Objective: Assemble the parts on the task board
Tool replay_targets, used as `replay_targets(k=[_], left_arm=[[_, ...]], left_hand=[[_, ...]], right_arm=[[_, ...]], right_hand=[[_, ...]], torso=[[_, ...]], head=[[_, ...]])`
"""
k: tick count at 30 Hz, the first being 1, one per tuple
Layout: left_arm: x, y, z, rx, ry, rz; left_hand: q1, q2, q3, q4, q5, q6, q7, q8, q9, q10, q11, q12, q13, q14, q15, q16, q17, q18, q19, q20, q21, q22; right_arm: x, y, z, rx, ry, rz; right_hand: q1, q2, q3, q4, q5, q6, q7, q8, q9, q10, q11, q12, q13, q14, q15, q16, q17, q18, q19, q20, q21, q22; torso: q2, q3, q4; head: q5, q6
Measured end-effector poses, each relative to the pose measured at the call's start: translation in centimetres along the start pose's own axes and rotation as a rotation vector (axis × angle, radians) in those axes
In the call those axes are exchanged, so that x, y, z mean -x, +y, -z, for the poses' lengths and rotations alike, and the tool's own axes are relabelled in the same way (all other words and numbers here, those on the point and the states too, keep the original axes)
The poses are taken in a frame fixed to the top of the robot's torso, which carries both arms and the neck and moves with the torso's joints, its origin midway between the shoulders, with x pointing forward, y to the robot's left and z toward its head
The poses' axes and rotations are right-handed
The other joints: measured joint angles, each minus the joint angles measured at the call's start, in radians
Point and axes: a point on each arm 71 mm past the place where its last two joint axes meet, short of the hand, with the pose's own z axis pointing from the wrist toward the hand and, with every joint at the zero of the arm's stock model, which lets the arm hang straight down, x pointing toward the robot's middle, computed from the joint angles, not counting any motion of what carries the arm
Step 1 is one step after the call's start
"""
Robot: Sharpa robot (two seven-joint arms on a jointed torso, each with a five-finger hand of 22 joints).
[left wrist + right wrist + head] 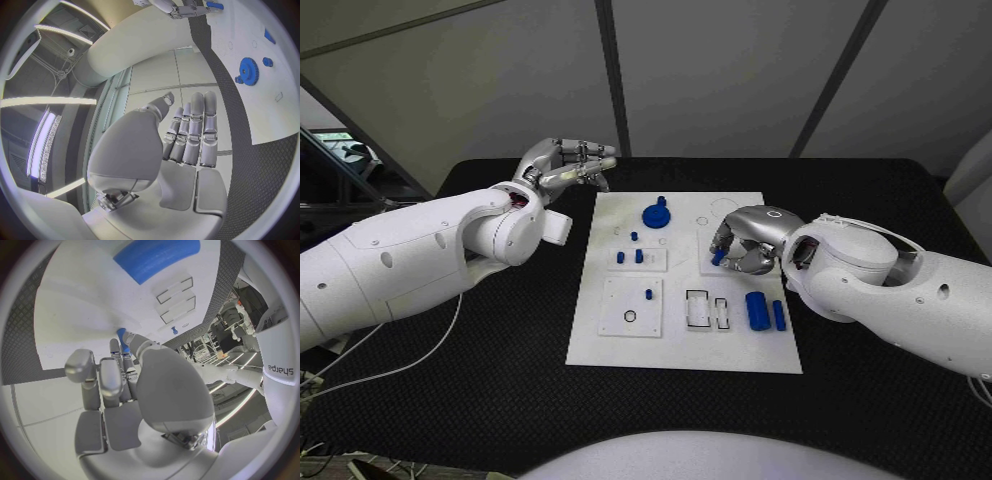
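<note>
Pegs and pins are the business here: a small blue peg point(718, 257) sits between the fingertips of the right hand point(744, 240), low over the right middle of the task board point(682, 350). The right wrist view shows the same blue peg point(122, 337) pinched at the fingers' ends, just above or on the white surface; whether it has entered a seat I cannot tell. It looks a rigid, light plastic piece, smooth and likely slippery, too short for more than a fingertip pinch on its sides, and easy to tilt if pressed off-axis.

Other parts lie loose on the board. A blue gear point(655, 213) rests near the far edge with a small blue pin point(661, 200) just beside it; it seems stiff and light, best taken by its toothed rim. Two short blue studs point(630, 257) stand in a raised white block left of centre. Two blue cylinders point(764, 311) lie side by side at the right edge, apt to roll, best held across their length.

As for holders, two rectangular recesses point(705, 309) sit just left of the cylinders and look vacant. A white block point(632, 308) nearer the robot carries one small blue pin and a round hole.

The left hand point(568, 165) hovers off the board's far left corner over the black tabletop point(488, 390), fingers loosely extended together, holding nothing.
</note>
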Motion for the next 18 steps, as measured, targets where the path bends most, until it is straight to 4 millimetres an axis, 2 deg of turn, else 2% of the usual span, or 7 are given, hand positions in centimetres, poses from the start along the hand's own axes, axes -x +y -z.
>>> replay_targets(k=[11,18], left_arm=[[-0.04,0.01,-0.02,0.001,0.002,0.001],[-0.03,0.02,-0.02,0.002,0.002,0.001]], left_hand=[[0.000,0.000,0.000,0.000,0.000,0.000,0.000,0.000,0.000,0.000,0.000,0.000,0.000,0.000,0.000,0.000,0.000,0.000,0.000,0.000,0.000,-0.001],[0.000,0.000,0.000,0.000,0.000,0.000,0.000,0.000,0.000,0.000,0.000,0.000,0.000,0.000,0.000,0.000,0.000,0.000,0.000,0.000,0.000,-0.001]], right_arm=[[-0.01,0.26,-0.30,0.000,-0.011,0.004],[0.05,0.36,-0.23,-0.002,-0.035,0.006]], right_hand=[[0.001,0.015,0.015,0.001,-0.018,0.059,-0.010,0.020,0.006,0.072,-0.016,0.005,0.009,0.000,-0.014,0.000,-0.001,0.000,0.023,-0.009,0.024,0.035],[0.004,0.026,0.033,-0.006,-0.061,0.085,-0.015,0.032,0.007,0.100,-0.027,0.005,0.016,0.002,-0.023,0.000,0.004,0.000,0.032,-0.017,0.030,0.049]], torso=[[0.000,0.0000,0.0000],[-0.001,0.0001,-0.0006]], head=[[0.001,-0.004],[0.001,-0.004]])
